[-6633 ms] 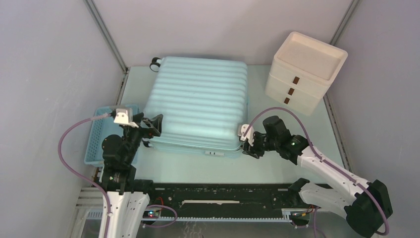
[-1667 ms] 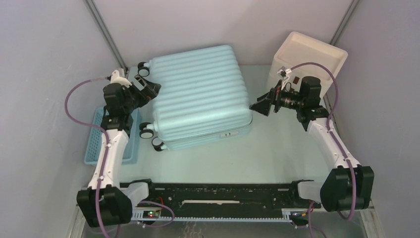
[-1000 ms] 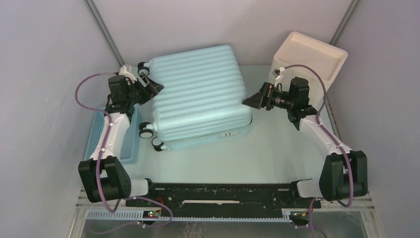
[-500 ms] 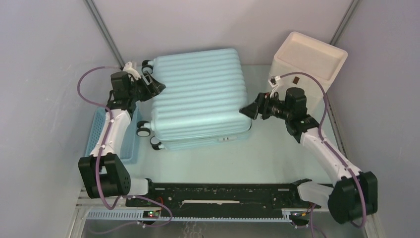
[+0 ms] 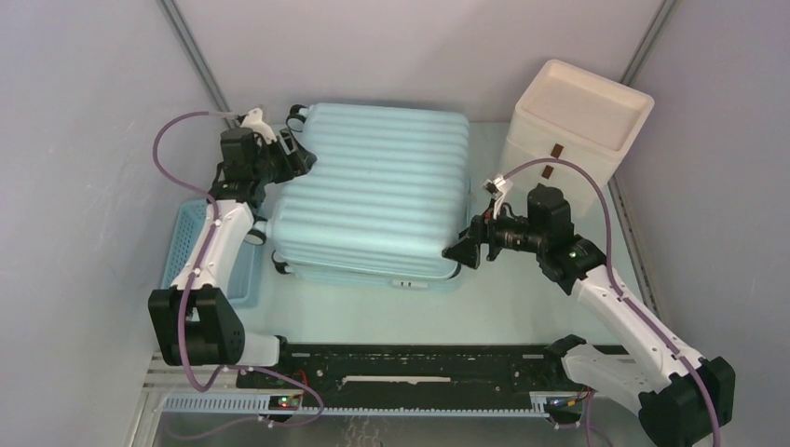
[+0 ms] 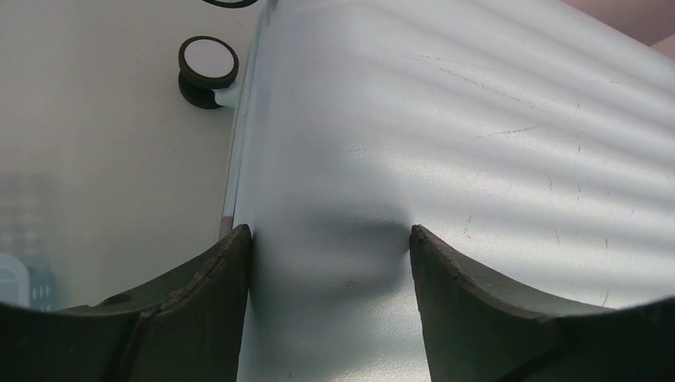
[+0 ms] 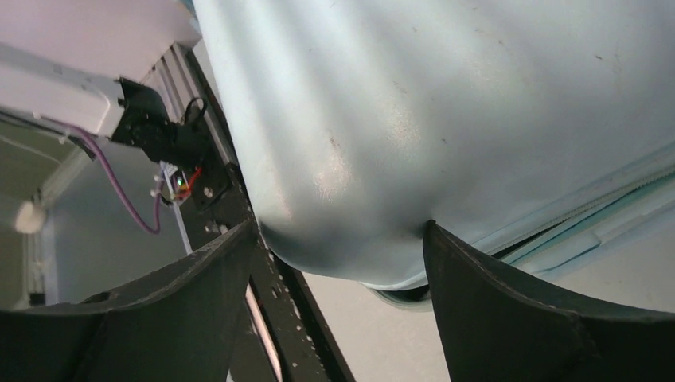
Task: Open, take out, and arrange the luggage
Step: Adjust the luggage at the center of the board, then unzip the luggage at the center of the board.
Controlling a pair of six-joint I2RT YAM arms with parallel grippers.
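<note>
Luggage (image 5: 373, 191) lies shut toward the back edge of the bench (image 5: 522, 289), braced at opposite corners by the left hand (image 5: 296, 156) and right hand (image 5: 455, 253), both spread, grasping nothing, seemingly to square it.

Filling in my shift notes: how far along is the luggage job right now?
Done: nothing yet; the pale mint-blue ribbed hard-shell suitcase lies flat and shut. In hand: the left pincer sits at its far-left corner, the right pincer at its near-right corner, both open. Left: opening, emptying, arranging.
</note>
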